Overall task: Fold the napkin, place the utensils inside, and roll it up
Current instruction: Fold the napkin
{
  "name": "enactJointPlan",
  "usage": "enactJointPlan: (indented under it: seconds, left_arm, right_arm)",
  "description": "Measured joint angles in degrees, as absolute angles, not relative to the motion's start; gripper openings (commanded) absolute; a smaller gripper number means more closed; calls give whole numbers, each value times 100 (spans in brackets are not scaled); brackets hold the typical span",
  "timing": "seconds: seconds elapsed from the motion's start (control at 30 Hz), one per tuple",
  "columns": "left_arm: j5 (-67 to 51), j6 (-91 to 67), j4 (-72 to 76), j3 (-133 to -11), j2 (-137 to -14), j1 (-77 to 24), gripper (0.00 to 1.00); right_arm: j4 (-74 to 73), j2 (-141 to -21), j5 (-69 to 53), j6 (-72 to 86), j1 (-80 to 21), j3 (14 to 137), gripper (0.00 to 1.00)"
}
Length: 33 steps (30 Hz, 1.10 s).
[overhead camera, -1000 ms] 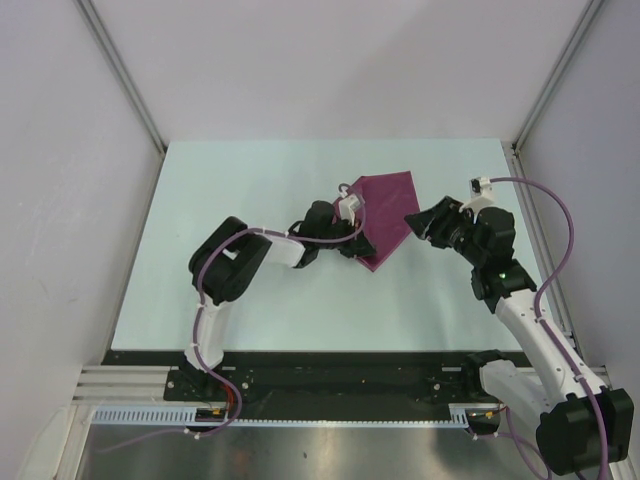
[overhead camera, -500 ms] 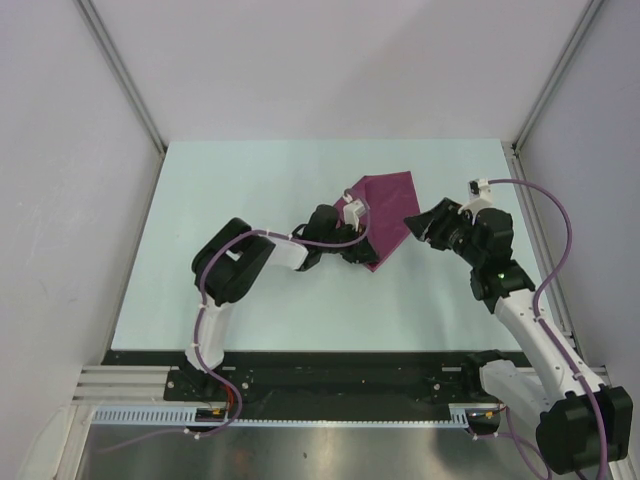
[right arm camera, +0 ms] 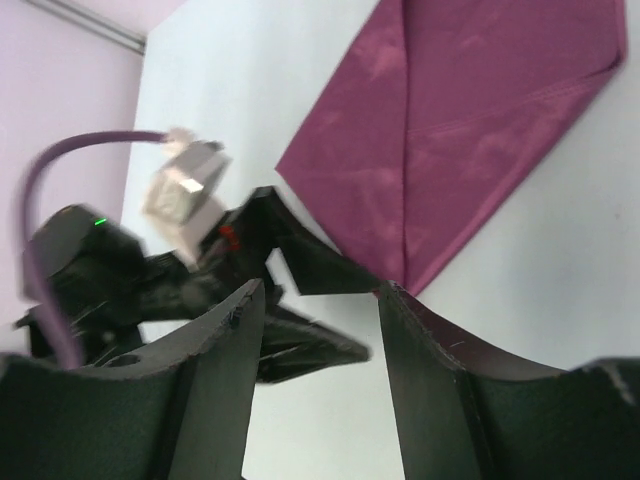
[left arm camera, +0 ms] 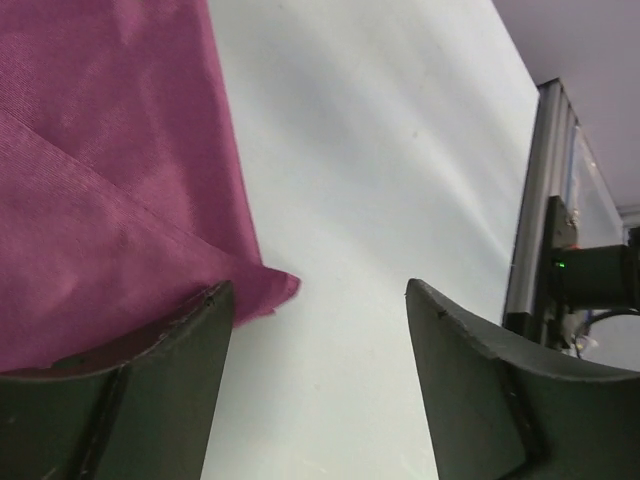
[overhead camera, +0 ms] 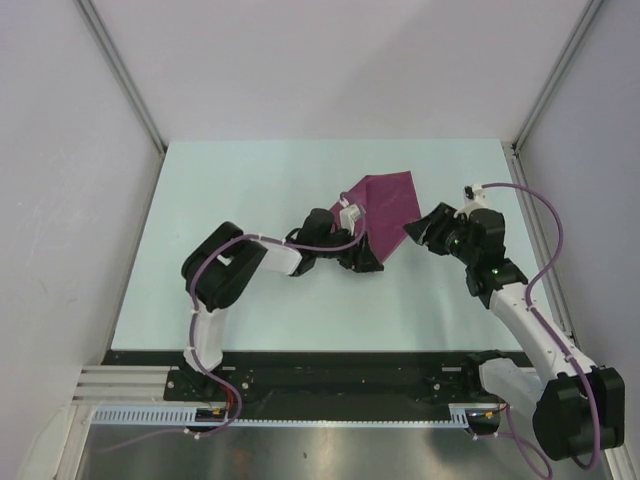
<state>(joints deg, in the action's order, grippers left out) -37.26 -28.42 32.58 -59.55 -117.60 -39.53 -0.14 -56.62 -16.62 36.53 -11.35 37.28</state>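
Observation:
The plum napkin [overhead camera: 388,205] lies folded flat on the table, right of centre, with one pointed corner [left arm camera: 283,285] toward the arms. My left gripper [overhead camera: 366,262] is at that near corner, open; in the left wrist view [left arm camera: 318,288] the napkin's corner and bare table show between its fingers, and the left finger [left arm camera: 160,370] rests over the cloth's edge. My right gripper [overhead camera: 418,232] hovers just right of the napkin [right arm camera: 470,130], open [right arm camera: 320,292] and empty. The utensils are out of view.
The pale table [overhead camera: 250,190] is bounded by grey walls at the back and sides. A metal rail [left arm camera: 545,200] runs along its right edge. Both arm bases sit on the black strip [overhead camera: 340,372] at the near edge.
My left gripper carried the napkin's corner toward the near side, then opened and let it go. The cloth now lies folded. The right arm lowered slightly.

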Motion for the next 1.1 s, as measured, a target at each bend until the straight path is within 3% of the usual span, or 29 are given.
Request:
enactJointPlan:
  seconds: [0.23,0.47,0.67,1.1]
  left_arm:
    - [-3669,-3044,3264,-5428,-10634,-3789,82]
    - [-2206,-2683,2163,-5594,-9900,-2934,79]
    - [-1459,-2523,1358,-5918,-10180,-2362,63]
    - [-2126,-2777,1000,-6818,-11662,-1785,54]
  right_arm:
    - [58,-6447,-1621,3704,-860,3719,52]
    - [333,-7640,-1776,3704,-585,3719,51]
    - [611,-8455,-1959,3741,-510,3767,50]
    - [904,-8718,-2152,3793,-515,3811,51]
